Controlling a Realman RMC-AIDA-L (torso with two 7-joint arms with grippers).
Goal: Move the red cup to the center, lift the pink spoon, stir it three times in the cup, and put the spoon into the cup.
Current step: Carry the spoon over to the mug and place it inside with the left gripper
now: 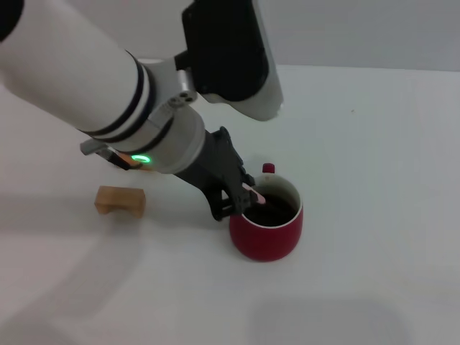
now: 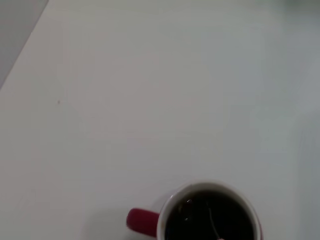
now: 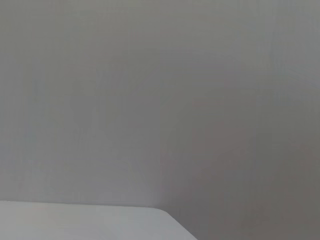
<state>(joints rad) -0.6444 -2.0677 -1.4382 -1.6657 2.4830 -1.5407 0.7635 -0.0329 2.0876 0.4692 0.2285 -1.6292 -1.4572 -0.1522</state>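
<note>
Just below the middle of the head view, nearest to me, sits the red cup [image 1: 267, 220] on the white table [image 1: 374, 180], its white rim facing up and its small red handle pointing toward the far side. At its left rim my left gripper [image 1: 241, 195] reaches down at a slant, its dark fingers pinched onto the pink spoon [image 1: 254, 192], whose pale handle leans over the rim while its lower end dips into the dark interior. To the left of the cup, at mid-left of the frame, a small tan wooden block [image 1: 120, 200] lies on the table, apart from both cup and gripper. My left wrist view shows the cup at its bottom edge, with a thin glint inside. My right gripper appears in none of the views.
</note>
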